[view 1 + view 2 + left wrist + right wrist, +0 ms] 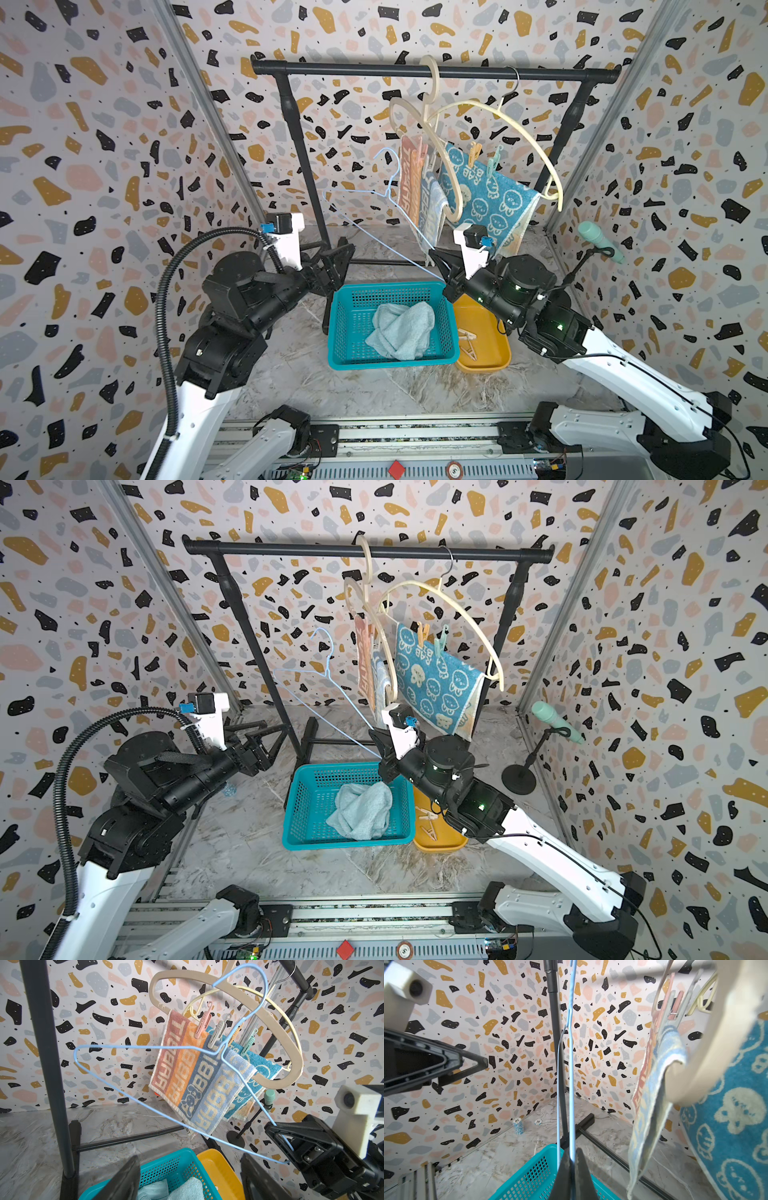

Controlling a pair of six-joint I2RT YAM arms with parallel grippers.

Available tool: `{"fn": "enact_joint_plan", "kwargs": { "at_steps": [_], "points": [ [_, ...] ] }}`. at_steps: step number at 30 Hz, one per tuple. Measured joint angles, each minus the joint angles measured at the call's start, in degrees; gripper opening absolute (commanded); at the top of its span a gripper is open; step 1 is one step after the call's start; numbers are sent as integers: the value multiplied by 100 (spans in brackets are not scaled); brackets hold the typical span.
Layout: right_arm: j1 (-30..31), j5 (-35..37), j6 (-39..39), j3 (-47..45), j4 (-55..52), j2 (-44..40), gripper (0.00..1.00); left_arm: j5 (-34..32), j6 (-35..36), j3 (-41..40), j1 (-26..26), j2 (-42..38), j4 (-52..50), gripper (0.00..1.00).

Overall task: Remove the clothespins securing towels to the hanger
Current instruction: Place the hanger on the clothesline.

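Clothespins point(204, 1022), four in number, remain clipped on. A pink and a grey one fasten the striped towel point(193, 1076) to the wide beige hanger point(296, 1053). An orange and a mint one fasten the teal rabbit towel point(494, 199) to the thin cream hanger point(558, 192) just behind it. Both hangers hang from the black rail point(353, 70).

A few loose pins point(468, 344) lie in the yellow tray point(486, 328). The pale blue towel point(401, 330) lies crumpled in the teal basket point(345, 332) beside the tray.

The blue wire hanger point(571, 1084) is bare and off the rail. The right pincer point(572, 1154) is clamped on its sloping shoulder wire and holds it tilted above the basket. The left pincer point(334, 262) stands with its jaws apart and empty, near the rail's post and facing the striped towel.

Step in hand, as judged: one towel of three is freed, and the emptied hanger is waiting to be disposed of. The next move calls for setting that hanger aside so that it no longer crosses in front of the hanging towels. A pincer must then close on the tail ends of one pin, squeeze the spring open and lift the pin clear. The hanger may swing under that push.

The bench point(374, 390) is a grey marbled sheet. The walls point(104, 166) on three sides carry a terrazzo print. A mint microphone point(598, 239) on a stand sits in the far corner on the robot's right.
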Motion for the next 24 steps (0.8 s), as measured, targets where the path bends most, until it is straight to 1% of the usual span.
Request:
{"fn": "enact_joint_plan", "kwargs": {
  "at_steps": [4, 8, 16, 24],
  "points": [
    [39, 297, -131, 348, 96, 245, 0, 13, 2, -20, 0, -4, 0, 76],
    [39, 439, -232, 702, 195, 501, 0, 9, 7, -22, 0, -15, 2, 76],
    [42, 448, -378, 1425, 476, 1145, 0, 15, 0, -170, 0, -52, 142, 76],
    [81, 448, -509, 1622, 710, 1547, 0, 55, -87, -343, 0, -109, 367, 76]
  ]
}}
